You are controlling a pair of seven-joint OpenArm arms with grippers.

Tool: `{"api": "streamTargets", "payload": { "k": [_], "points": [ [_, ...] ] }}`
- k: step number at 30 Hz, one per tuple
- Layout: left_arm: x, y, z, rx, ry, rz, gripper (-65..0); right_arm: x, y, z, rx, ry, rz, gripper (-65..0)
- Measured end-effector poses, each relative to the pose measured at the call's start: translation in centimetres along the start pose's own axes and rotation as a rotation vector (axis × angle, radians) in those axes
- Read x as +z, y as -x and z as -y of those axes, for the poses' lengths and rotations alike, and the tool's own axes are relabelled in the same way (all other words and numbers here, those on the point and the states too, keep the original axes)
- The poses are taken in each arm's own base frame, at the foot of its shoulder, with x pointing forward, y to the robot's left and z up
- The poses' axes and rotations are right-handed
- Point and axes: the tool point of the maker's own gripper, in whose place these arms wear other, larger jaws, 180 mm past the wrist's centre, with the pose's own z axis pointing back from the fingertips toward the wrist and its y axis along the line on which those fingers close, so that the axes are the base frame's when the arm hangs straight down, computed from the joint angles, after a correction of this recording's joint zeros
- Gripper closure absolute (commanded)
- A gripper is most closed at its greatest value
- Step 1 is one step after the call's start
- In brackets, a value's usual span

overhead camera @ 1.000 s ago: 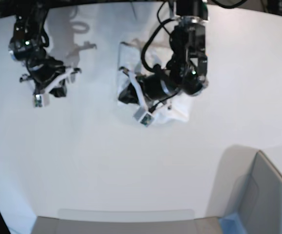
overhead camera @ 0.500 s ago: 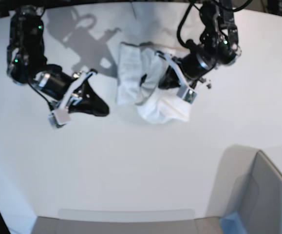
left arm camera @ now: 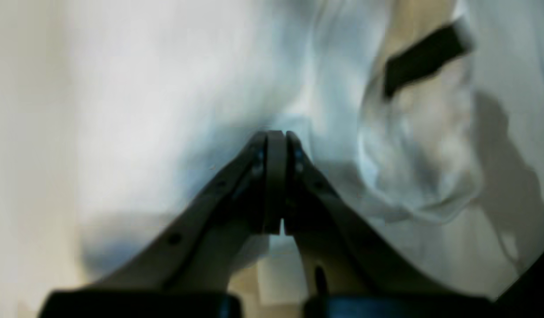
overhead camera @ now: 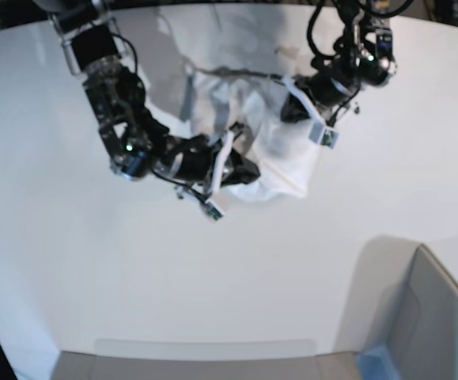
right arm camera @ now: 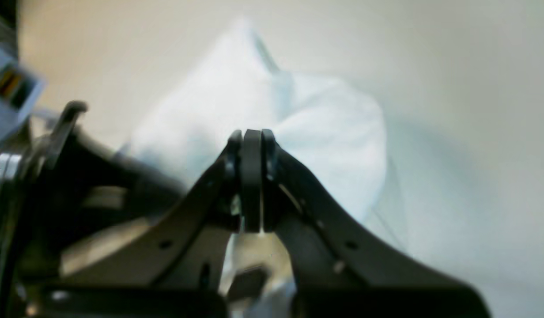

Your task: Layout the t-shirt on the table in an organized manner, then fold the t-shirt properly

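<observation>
The white t-shirt (overhead camera: 284, 158) lies bunched on the white table (overhead camera: 213, 277) at the back centre, with no print showing. My left gripper (overhead camera: 288, 108) is at the shirt's upper right edge, shut above it, holding nothing. In the left wrist view its fingertips (left arm camera: 276, 134) are pressed together above blurred cloth (left arm camera: 166, 88). My right gripper (overhead camera: 243, 170) is at the shirt's lower left edge, shut above the cloth there, holding nothing. The right wrist view has its fingertips (right arm camera: 252, 132) closed in front of a white mound of t-shirt (right arm camera: 325, 141).
A grey bin (overhead camera: 434, 317) with a blue corner stands at the front right. A grey strip (overhead camera: 205, 360) runs along the near edge. A black tab (left arm camera: 424, 57) shows among the shirt's folds. Bare tabletop (right arm camera: 431, 53) lies beyond the shirt.
The right arm swung in from the far left to the shirt's lower left edge and its jaws closed. The left arm moved back and right, the shirt staying about where it was.
</observation>
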Motion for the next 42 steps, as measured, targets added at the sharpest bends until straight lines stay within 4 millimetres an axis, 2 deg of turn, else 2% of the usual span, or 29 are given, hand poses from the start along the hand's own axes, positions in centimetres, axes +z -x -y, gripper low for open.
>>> {"api": "streamTargets", "payload": {
  "k": [3, 5, 6, 10, 12, 14, 16, 17, 18, 19, 20, 21, 23, 25, 29, 31, 34, 40, 42],
  "points": [
    [-0.9, 1.1, -0.4, 0.032, 0.008, -0.026, 0.0, -1.8, 2.2, 2.7, -0.068, 0.053, -0.051, 0.0],
    [-1.2, 1.4, -0.4, 0.052, 0.019, -0.023, 0.0, -2.3, 5.0, 4.9, -0.130, 0.105, -0.128, 0.0],
    [-1.3, 1.4, -0.4, 0.060, 0.024, -0.016, 0.0, -2.4, 5.7, 5.4, -0.166, 0.103, -0.122, 0.0],
    [-1.4, 1.4, -0.5, 0.061, 0.024, -0.016, 0.0, -2.2, 5.6, 5.7, -0.163, 0.114, -0.103, 0.0],
    [-1.4, 1.4, -0.4, 0.059, 0.025, -0.019, 0.0, -1.1, 4.4, 4.8, -0.101, 0.123, -0.085, 0.0],
    [-1.2, 1.1, -0.4, 0.055, 0.022, -0.015, 0.0, 0.5, 1.4, 2.6, -0.037, 0.085, 0.009, 0.0],
    [-0.7, 0.6, -0.3, 0.025, 0.005, -0.019, 0.0, 3.0, -3.2, -0.7, 0.032, 0.005, 0.169, 0.0],
    [-0.2, 0.1, -0.1, 0.010, -0.002, -0.007, 0.0, 4.2, -4.9, -1.8, 0.057, -0.007, 0.230, 0.0],
    [0.5, -0.9, 0.2, -0.011, -0.004, 0.024, 0.0, 5.6, -6.3, -2.9, 0.071, -0.025, 0.299, 0.0],
    [1.1, -2.2, 0.6, -0.033, 0.000, 0.063, 0.0, 6.7, -6.7, -3.6, 0.074, -0.042, 0.334, 0.0],
    [1.7, -3.4, 0.9, -0.055, -0.003, 0.102, 0.0, 7.4, -5.9, -3.5, 0.068, -0.025, 0.321, 0.0],
    [2.2, -4.8, 1.2, -0.077, 0.001, 0.150, 0.0, 7.9, -4.1, -3.0, 0.038, 0.000, 0.282, 0.0],
    [2.2, -6.7, 1.2, -0.096, 0.002, 0.187, 0.0, 8.3, 0.6, -1.4, -0.034, 0.074, 0.147, 0.0],
    [1.9, -8.5, 1.0, -0.113, -0.002, 0.209, 0.0, 9.1, 3.3, -0.9, -0.112, 0.105, 0.123, 0.0],
    [2.5, -12.8, 0.7, -0.161, -0.016, 0.299, 0.0, 10.2, 7.3, -1.5, -0.227, 0.128, 0.088, 0.0],
    [1.9, -14.2, 0.2, -0.161, -0.015, 0.311, 0.0, 10.6, 9.9, -2.3, -0.265, 0.128, 0.033, 0.0],
    [0.1, -14.4, -0.7, -0.136, -0.010, 0.271, 0.0, 10.7, 12.1, -3.4, -0.307, 0.117, -0.014, 0.0],
    [-4.3, -12.1, 0.8, -0.167, 0.062, 0.137, 0.0, 10.8, 12.5, -3.8, -0.321, 0.112, -0.015, 0.0],
    [-5.9, -11.3, 0.3, -0.141, 0.075, 0.113, 0.0, 10.6, 12.7, -3.4, -0.328, 0.115, -0.022, 0.0]
  ]
}}
